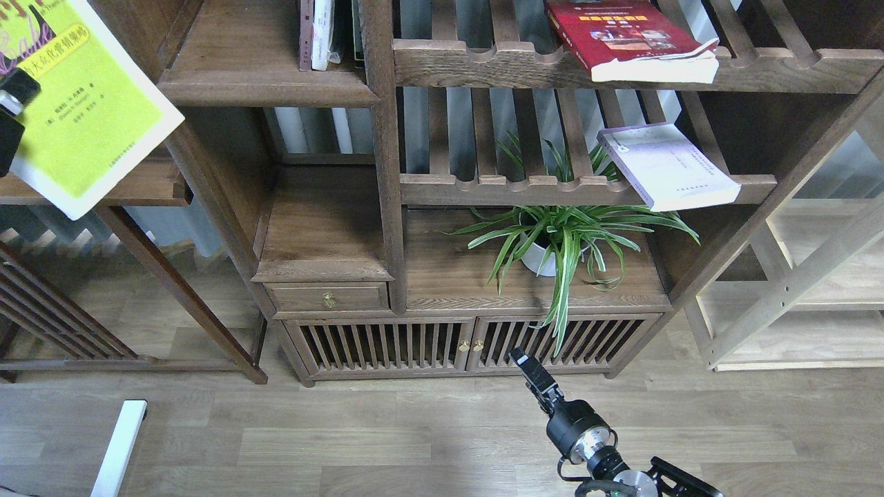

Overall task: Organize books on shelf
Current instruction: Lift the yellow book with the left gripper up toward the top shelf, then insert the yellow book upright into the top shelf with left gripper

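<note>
My left pincer (10, 103) sits at the far left edge of the head view, mostly cut off. Only a dark finger shows against the cover of the yellow-green book (90, 110), so I cannot tell how wide it stands, though the book hangs tilted in the air right against it with its lower corner pointing down and to the right. That book lies just left of the dark wooden shelf (266, 86), level with its rounded front edge, where a few books (321, 34) stand upright at the back.

My right pincer (528, 369) is low over the floor, in front of the cabinet doors, seen end-on and dark; I cannot tell its opening, and nothing is near it. The red book (621, 34) lies on the top slatted rack, and the pale lavender book (666, 166) on the rack below, above the potted plant (563, 238), both well apart from either pincer.
</note>
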Action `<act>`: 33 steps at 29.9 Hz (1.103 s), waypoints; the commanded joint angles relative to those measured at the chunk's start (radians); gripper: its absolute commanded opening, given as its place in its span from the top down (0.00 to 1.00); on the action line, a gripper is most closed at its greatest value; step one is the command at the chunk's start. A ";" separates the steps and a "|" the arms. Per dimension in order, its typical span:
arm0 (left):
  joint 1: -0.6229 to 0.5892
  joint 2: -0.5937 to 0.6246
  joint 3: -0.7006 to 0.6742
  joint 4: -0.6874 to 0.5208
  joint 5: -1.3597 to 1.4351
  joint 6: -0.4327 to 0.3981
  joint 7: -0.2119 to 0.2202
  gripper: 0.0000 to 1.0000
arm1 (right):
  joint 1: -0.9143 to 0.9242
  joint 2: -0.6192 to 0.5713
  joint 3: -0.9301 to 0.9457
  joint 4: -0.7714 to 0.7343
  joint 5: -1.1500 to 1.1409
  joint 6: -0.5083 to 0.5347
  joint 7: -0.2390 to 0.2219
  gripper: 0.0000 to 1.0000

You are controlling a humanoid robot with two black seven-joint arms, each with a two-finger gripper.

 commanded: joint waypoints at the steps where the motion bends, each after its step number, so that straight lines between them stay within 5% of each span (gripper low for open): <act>1: -0.059 0.020 0.024 0.007 0.000 0.004 0.000 0.98 | 0.000 0.000 -0.001 0.000 0.000 0.000 0.000 0.01; 33: -0.513 0.157 0.486 0.224 0.026 0.394 0.000 0.97 | -0.008 0.000 -0.001 0.006 0.008 0.000 0.003 0.01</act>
